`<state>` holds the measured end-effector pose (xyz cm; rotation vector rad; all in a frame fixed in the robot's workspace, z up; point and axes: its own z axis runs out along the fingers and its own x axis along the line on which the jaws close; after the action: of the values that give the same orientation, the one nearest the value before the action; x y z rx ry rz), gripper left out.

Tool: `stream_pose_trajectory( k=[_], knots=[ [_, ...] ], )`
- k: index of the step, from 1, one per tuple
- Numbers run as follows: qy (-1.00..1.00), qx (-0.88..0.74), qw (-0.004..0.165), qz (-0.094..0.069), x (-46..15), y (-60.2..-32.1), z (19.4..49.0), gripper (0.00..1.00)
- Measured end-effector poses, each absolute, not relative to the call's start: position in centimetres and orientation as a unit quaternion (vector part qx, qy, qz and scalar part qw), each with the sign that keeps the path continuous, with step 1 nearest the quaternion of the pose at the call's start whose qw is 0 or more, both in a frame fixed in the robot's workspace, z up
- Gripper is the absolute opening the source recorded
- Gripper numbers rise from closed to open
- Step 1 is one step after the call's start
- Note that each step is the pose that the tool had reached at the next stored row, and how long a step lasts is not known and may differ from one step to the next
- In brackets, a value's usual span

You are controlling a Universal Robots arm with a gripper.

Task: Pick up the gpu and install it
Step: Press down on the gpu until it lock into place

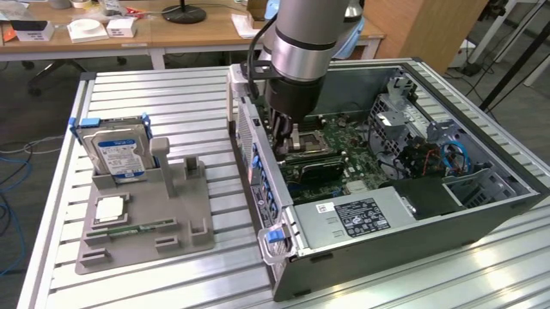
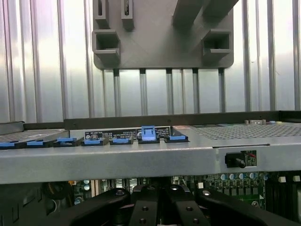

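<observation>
Exterior view: gripper (image 1: 288, 132) closed inside case (image 1: 481, 212), gpu visible.

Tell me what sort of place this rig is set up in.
Most likely a robotics lab or workshop for computer assembly. An open PC case lies on a slotted aluminium table, beside a grey parts fixture that holds a hard drive, and wooden desks with clutter stand behind.

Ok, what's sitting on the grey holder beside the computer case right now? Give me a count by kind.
Hard drive: 1
Square silvery chip: 1
Green RAM stick: 1
Total on the grey holder: 3
</observation>
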<state>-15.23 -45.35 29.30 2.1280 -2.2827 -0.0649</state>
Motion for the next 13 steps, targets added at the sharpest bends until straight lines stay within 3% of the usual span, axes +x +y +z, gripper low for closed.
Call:
stream_pose_trajectory(
  k=[13],
  knots=[
    [-0.731,0.682,0.01,-0.021,-15.4,-45.56,29.46,0.11]
  ],
)
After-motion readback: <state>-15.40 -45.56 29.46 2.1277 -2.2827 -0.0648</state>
